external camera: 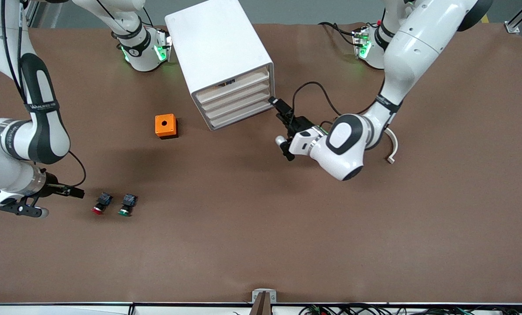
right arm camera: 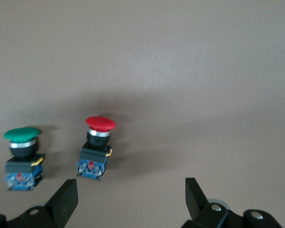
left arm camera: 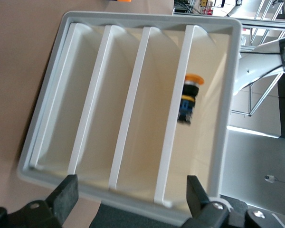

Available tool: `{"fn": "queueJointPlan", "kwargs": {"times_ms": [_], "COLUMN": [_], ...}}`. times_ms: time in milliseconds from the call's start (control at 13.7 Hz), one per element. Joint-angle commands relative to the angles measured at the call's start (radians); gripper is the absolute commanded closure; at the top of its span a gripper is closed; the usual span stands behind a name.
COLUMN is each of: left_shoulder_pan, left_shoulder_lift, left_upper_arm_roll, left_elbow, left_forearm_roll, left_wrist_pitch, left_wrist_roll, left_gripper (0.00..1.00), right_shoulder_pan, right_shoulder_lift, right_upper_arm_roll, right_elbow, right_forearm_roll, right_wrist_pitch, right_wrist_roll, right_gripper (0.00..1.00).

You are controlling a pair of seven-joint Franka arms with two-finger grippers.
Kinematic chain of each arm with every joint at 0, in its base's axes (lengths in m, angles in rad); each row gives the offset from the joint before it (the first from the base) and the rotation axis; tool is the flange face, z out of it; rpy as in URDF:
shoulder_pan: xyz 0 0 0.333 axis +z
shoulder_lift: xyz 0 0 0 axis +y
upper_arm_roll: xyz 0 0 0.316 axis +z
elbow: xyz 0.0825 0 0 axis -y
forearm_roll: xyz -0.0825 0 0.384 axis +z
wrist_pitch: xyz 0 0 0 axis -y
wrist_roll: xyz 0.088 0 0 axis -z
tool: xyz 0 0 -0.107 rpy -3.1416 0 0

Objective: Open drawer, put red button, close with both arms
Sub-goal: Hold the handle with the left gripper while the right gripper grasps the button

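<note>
The white cabinet [external camera: 219,57] stands near the robots' bases with four stacked drawer fronts, all flush. The drawer [external camera: 239,94], second from the top, also shows in the left wrist view [left arm camera: 154,109]. My left gripper [external camera: 278,109] is open and empty just in front of the cabinet's front corner, facing the fronts [left arm camera: 131,202]. The red button [external camera: 99,205] lies on its side on the table beside the green button [external camera: 127,205]. My right gripper [external camera: 75,192] is open and empty, well above the table and to the side of the red button [right arm camera: 97,147], toward the right arm's end of the table [right arm camera: 130,202].
An orange box with a hole [external camera: 165,126] sits on the table beside the cabinet. A button with an orange-yellow cap [left arm camera: 190,97] shows in the top drawer. A curved white piece [external camera: 392,148] lies under the left arm. The green button [right arm camera: 21,156] is close to the red one.
</note>
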Motion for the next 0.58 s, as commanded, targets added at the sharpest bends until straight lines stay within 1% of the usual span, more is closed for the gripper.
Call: {"fn": "queueJointPlan", "kwargs": {"times_ms": [0, 73, 218, 437, 510], "left_shoulder_pan": [-0.037, -0.051, -0.069, -0.086, -0.103], "left_shoulder_lift": [0.03, 0.042, 0.058, 0.078, 0.088], "left_upper_arm_roll": [0.0, 0.0, 0.0, 0.0, 0.0], "left_elbow": [-0.008, -0.008, -0.006, -0.003, -0.004], "left_forearm_roll": [-0.082, -0.107, -0.145, -0.176, -0.196], "left_wrist_pitch": [0.048, 0.063, 0.071, 0.073, 0.08], "left_wrist_roll": [0.075, 0.096, 0.136, 0.17, 0.188], "left_gripper": [0.0, 0.0, 0.0, 0.0, 0.0], "right_shoulder_pan": [0.009, 0.012, 0.027, 0.036, 0.041], "right_shoulder_lift": [0.013, 0.024, 0.053, 0.088, 0.095], "right_upper_arm_roll": [0.004, 0.004, 0.007, 0.009, 0.012], "right_elbow": [-0.037, -0.048, -0.062, -0.062, -0.059], "right_forearm_roll": [0.005, 0.005, 0.007, 0.01, 0.023], "right_wrist_pitch": [0.073, 0.104, 0.153, 0.181, 0.184], "right_wrist_roll": [0.061, 0.075, 0.177, 0.248, 0.271], "right_gripper": [0.0, 0.0, 0.0, 0.0, 0.0]}}
